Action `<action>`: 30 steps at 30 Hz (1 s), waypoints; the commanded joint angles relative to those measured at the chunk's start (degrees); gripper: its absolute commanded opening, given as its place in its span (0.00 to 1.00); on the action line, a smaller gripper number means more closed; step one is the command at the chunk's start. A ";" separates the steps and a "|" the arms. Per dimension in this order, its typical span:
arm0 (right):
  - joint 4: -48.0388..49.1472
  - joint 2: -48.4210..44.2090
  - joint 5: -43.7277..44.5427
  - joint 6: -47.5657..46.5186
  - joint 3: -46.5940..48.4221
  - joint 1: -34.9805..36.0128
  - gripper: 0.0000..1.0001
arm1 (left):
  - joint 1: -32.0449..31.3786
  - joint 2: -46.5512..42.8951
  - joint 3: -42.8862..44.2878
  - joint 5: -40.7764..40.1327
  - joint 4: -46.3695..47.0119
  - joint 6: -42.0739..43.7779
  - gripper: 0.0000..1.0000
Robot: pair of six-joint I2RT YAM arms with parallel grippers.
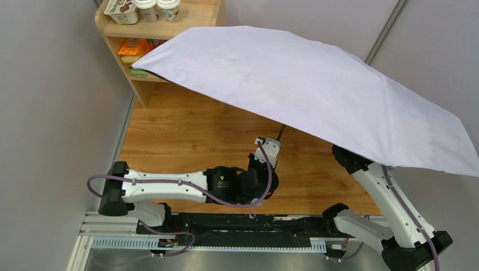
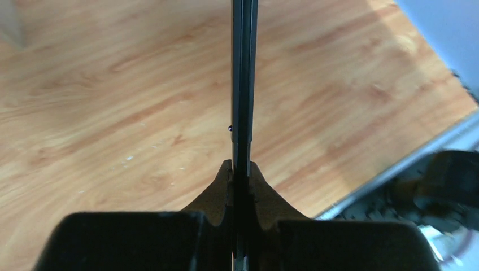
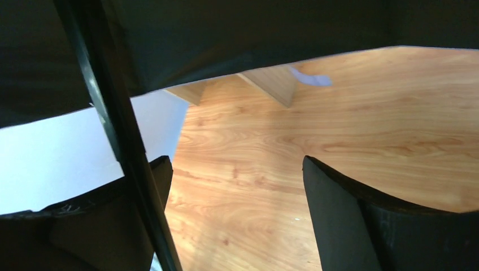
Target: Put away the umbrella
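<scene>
Open umbrella [image 1: 316,96], one grip
The left gripper [image 2: 240,165] clenches the shaft [image 2: 244,84], the right gripper [image 3: 235,164] is released; the top-heavy umbrella could swing into the far-left-corner shelf [image 1: 141,90].

1 umbrella [image 1: 316,96]; 2 arms (L [image 1: 164,189], R [image 1: 390,195]); 1 shelf [image 1: 142,93]; 3 tubs [image 1: 148,8].

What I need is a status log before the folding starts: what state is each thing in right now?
umbrella: open, canopy fully spread.
left tool: shut on the umbrella's black shaft.
right tool: open, gripping nothing; a black umbrella rod passes close by.
shelf: standing, with tubs on top.
</scene>
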 commanded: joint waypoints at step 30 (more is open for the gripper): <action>14.36 14.07 38.39 -11.48 16.46 8.48 0.63 | -3.01 12.21 15.54 -20.57 -25.52 -11.46 0.00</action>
